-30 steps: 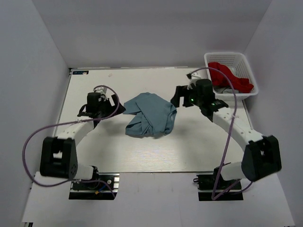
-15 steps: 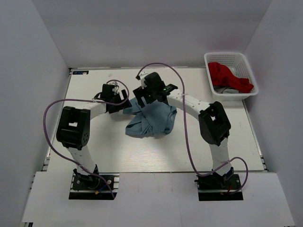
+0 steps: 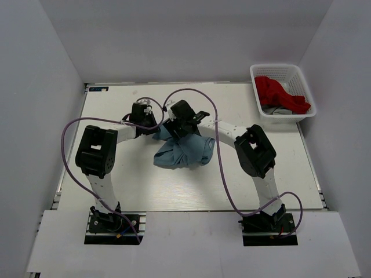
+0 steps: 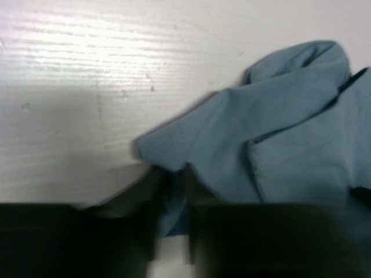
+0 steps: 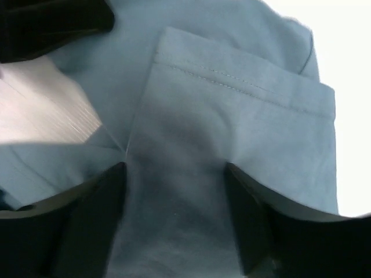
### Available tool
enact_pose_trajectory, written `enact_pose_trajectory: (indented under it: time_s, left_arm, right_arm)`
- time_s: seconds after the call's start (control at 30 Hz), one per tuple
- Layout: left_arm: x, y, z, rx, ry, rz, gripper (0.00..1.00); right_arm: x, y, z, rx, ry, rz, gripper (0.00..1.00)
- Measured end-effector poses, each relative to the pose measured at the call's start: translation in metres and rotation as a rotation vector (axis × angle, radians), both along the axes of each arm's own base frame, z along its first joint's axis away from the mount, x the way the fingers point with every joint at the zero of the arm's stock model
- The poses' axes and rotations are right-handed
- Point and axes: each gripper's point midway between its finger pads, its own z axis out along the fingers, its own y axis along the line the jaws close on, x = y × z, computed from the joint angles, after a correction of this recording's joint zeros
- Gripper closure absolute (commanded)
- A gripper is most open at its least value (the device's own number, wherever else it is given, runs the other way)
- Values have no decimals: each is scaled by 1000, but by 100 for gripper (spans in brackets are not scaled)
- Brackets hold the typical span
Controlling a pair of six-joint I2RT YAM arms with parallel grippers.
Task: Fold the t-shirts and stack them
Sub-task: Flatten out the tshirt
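Observation:
A crumpled grey-blue t-shirt (image 3: 186,152) lies in the middle of the table. My left gripper (image 3: 153,125) is at its upper left edge. In the left wrist view the gripper (image 4: 177,176) stands narrow, with a corner of the t-shirt (image 4: 266,133) pinched between the fingers. My right gripper (image 3: 181,128) is low over the top of the heap. In the right wrist view the gripper (image 5: 177,174) is open wide, its dark fingers (image 5: 98,208) straddling a hemmed fold of the t-shirt (image 5: 232,110). No cloth is pinched there.
A white lattice basket (image 3: 302,78) stands at the back right with a red garment (image 3: 278,92) in it. Purple cables loop above both arms. White walls close in the table on three sides.
Both arms swung in to the shirt's top edge, the right one from beside the basket. The left jaws narrowed onto the cloth corner. The right jaws stayed wide.

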Motion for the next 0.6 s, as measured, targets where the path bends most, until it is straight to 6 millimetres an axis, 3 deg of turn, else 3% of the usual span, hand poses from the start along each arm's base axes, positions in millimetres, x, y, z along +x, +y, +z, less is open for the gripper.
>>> enact_pose_trajectory:
  time_s: [0.07, 0.13, 0.23, 0.27, 0.33, 0.47, 0.6]
  left_arm:
    - [-2, -1, -4, -7, 11, -1, 100]
    - [-2, -2, -4, -10, 11, -3, 100]
    - [-2, -2, -4, -10, 11, 2, 100]
    - [-2, -2, -4, -9, 11, 7, 100]
    - [-2, -1, -3, -7, 5, 21, 100]
    - [-12, 2, -3, 2, 16, 49, 100]
    - [-20, 6, -3, 29, 25, 82, 100]
  right_arm:
    - [-3, -5, -8, -19, 11, -5, 47]
    - [-5, -10, -14, -33, 14, -23, 56]
    - [-3, -15, -17, -26, -3, -72, 59]
    - [-3, -16, -16, -18, -10, -87, 74]
    - [-6, -19, -10, 7, -24, -107, 88]
    - [-15, -24, 12, 94, -46, -151, 90]
    - [-17, -28, 35, 166, -90, -189, 79]
